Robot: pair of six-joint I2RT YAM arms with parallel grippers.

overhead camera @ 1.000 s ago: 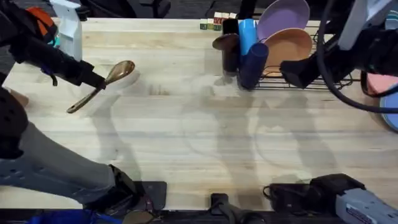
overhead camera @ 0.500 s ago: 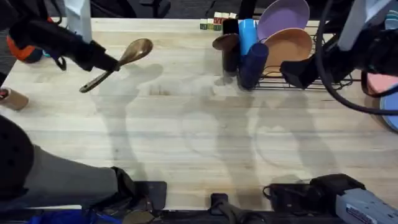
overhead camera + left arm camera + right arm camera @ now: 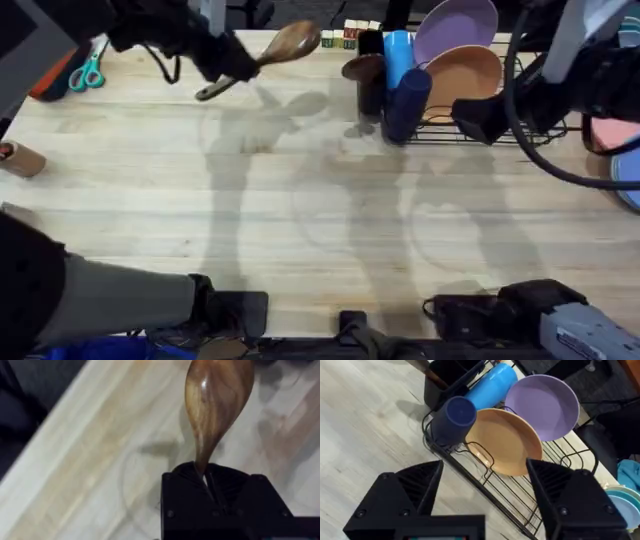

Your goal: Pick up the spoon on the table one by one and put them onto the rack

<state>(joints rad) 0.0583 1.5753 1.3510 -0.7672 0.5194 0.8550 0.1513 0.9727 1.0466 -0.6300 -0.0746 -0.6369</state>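
At the far left edge of the tabletop [image 3: 150,200] lie teal-handled scissors [image 3: 88,72], and a small brown cylinder [image 3: 20,160] lies at the left edge, nearer to the robot. The whole middle of the tabletop, from the left edge to the right edge and down to the near edge, is bare wood.

The left claw [image 3: 240,68] is over the far part of the tabletop, left of centre, close to the far edge. It is closed on the handle of a wooden spoon [image 3: 270,55], lifted above the wood; the shadow of the spoon falls on the boards below it. The long axis of the spoon runs from near-left to far-right: the handle end points to the near left and the oval bowl points to the far right, toward the rack [image 3: 470,125]. In the left wrist view the spoon [image 3: 215,405] comes straight out between the two black fingers.

A second spoon bowl [image 3: 362,68] sticks out of the black utensil holder [image 3: 370,95] at the left end of the rack. The rack carries a dark blue cup [image 3: 454,419], a light blue cup [image 3: 490,385], an orange plate [image 3: 504,442] and a purple plate [image 3: 545,405].

The right claw [image 3: 480,495] is at the near side of the rack with its fingers wide apart, holding nothing.
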